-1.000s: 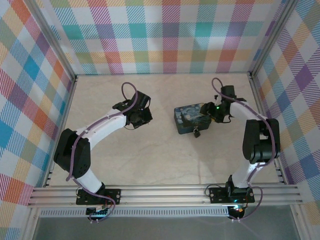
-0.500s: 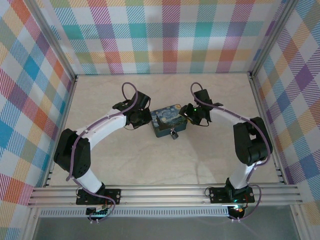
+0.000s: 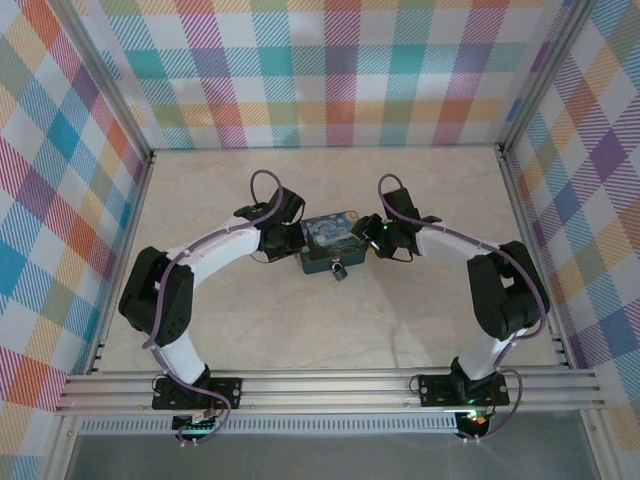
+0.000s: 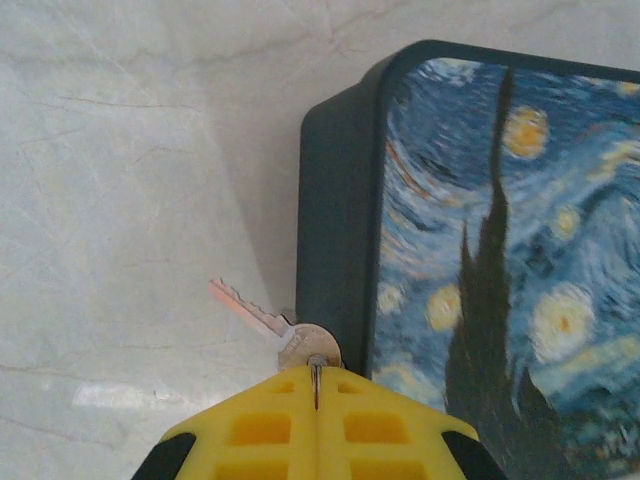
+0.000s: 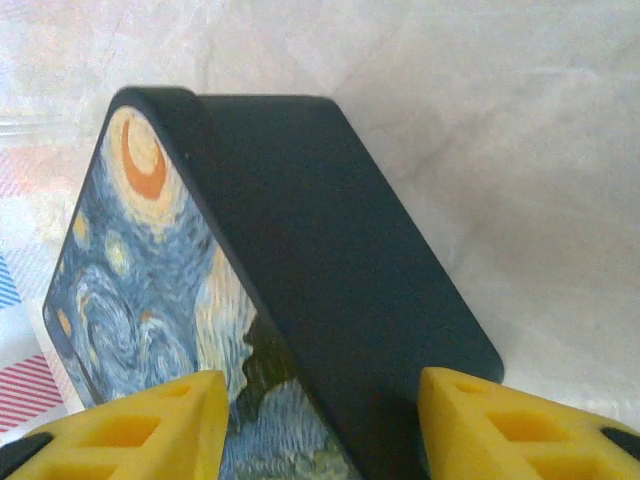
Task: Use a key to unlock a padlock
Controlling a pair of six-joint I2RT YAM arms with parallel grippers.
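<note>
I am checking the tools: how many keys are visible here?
1. The key is pinched in the left gripper, just beside the box's dark side wall. Another could lie hidden behind the box.

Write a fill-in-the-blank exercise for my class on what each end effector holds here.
The left end effector is shut on the ____. The right end effector clasps the blue painted ____. In the top view the padlock hangs on that container's side facing the arms' ____.
Missing words: key; box; bases.
</note>
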